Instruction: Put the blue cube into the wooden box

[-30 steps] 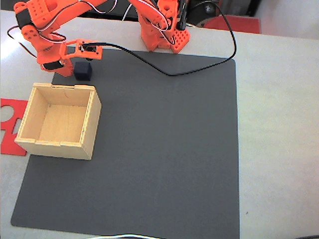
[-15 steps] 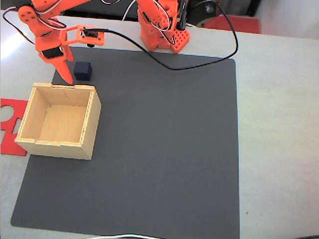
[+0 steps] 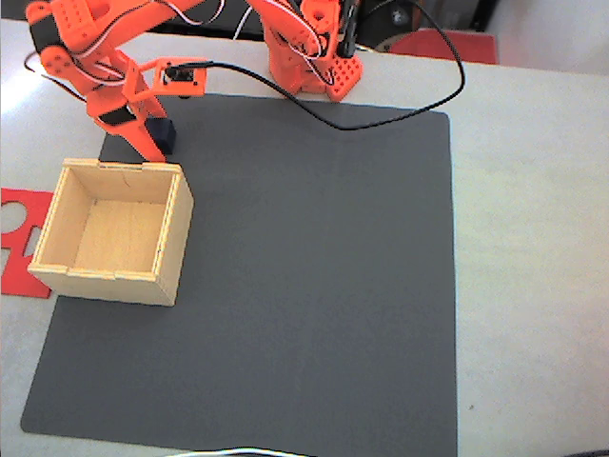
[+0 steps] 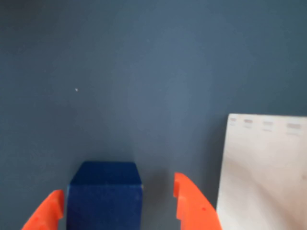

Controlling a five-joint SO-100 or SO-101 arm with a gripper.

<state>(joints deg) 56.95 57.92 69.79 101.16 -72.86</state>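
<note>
The blue cube (image 3: 166,132) rests on the dark mat just beyond the far wall of the wooden box (image 3: 114,231), partly covered by the orange arm. My gripper (image 3: 155,143) reaches down around it. In the wrist view the cube (image 4: 105,199) sits between my two orange fingertips (image 4: 191,203). The left one is right at the cube's side and the right one stands off with a gap, so the gripper (image 4: 117,187) is open. A pale wooden wall of the box (image 4: 264,172) shows at the right of that view. The open-topped box holds nothing.
The dark grey mat (image 3: 314,286) covers most of the table. A flat red cut-out sheet (image 3: 17,238) lies left of the box. The arm's orange base (image 3: 309,57) stands at the back, with a black cable (image 3: 381,119) looping over the mat's far edge.
My gripper, beside the cube's left half a second ago, has swung right so its fingers now straddle the cube. The cube and box have stayed put.
</note>
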